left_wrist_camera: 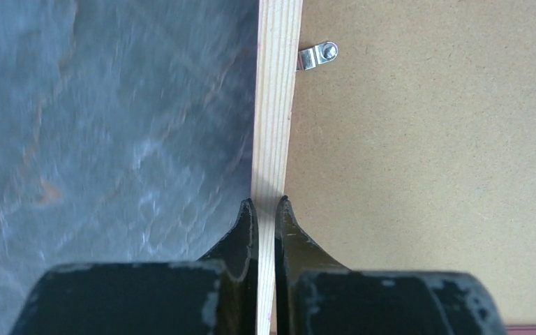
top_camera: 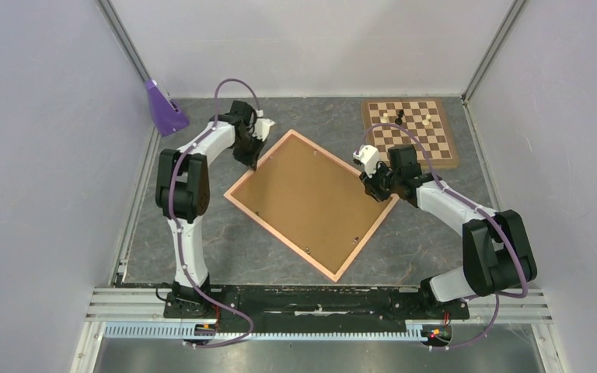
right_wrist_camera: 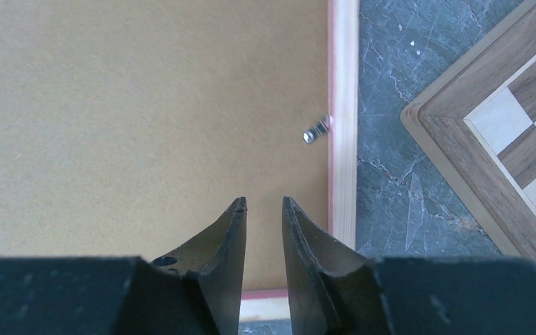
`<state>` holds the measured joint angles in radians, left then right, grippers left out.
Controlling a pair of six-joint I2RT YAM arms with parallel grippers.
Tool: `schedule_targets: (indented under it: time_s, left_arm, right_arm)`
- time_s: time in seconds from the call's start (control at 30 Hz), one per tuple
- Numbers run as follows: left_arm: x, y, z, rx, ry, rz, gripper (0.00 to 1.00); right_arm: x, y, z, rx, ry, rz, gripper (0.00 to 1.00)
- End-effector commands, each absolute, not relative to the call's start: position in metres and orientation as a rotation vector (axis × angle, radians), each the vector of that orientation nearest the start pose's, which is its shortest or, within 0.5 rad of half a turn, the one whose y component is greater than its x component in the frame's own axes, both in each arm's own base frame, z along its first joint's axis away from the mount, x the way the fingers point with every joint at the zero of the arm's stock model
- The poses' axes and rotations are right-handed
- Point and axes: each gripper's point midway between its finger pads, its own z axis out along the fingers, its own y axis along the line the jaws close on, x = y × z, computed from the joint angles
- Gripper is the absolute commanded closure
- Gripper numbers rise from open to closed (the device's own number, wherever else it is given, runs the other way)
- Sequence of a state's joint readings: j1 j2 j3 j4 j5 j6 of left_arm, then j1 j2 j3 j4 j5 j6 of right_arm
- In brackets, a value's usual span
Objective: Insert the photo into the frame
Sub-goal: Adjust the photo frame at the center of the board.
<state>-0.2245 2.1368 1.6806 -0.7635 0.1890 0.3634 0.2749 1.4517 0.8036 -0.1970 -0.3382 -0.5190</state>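
Top external view: a large, pink-edged rectangular picture frame (top_camera: 334,275) lies back-up and diamond-wise at mid-table, with a plain brown backing board (top_camera: 311,198) inside. At ten o'clock the left arm (top_camera: 194,155) bends elbow-high, and the left gripper (left_wrist_camera: 265,202) pinches the frame's pale wood rim. At three o'clock the right arm (top_camera: 451,203) reaches in. The right gripper (right_wrist_camera: 264,202) hangs over that corner, jaws slightly parted and empty.

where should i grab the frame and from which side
Take the frame by its narrow wooden rail, from above, one finger outside, one over the backing board. It lies flat, back up, so only that thin rail fits a claw; the left claw pinches it so.
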Motion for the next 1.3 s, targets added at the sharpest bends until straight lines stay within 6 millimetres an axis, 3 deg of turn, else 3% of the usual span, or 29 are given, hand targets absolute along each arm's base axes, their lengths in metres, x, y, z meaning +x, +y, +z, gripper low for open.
schedule_targets:
  time_s: [0.0,0.2,0.53,0.77,1.07,1.27]
  left_arm:
    - [0.423,-0.063,0.045,0.594,2.747,-0.099,0.98]
    - [0.399,-0.024,0.048,0.318,2.780,-0.155,0.98]
    - [0.373,0.002,0.050,0.024,2.778,-0.261,0.98]
    - [0.353,-0.012,0.037,-0.079,2.782,-0.401,0.98]
    - [0.325,-0.021,0.023,-0.157,2.801,-0.449,0.98]
    - [0.306,-0.027,0.029,-0.127,2.817,-0.492,0.98]
  right_arm:
    - [0.338,0.133,0.081,-1.022,2.091,0.272,0.70]
    - [0.339,0.132,0.080,-1.008,2.101,0.265,0.56]
    - [0.334,0.159,0.076,-1.084,2.087,0.373,0.45]
    - [0.333,0.185,0.076,-1.183,2.040,0.397,0.42]
    - [0.330,0.186,0.068,-1.187,2.050,0.411,0.42]
    - [0.332,0.185,0.072,-1.171,2.054,0.400,0.42]
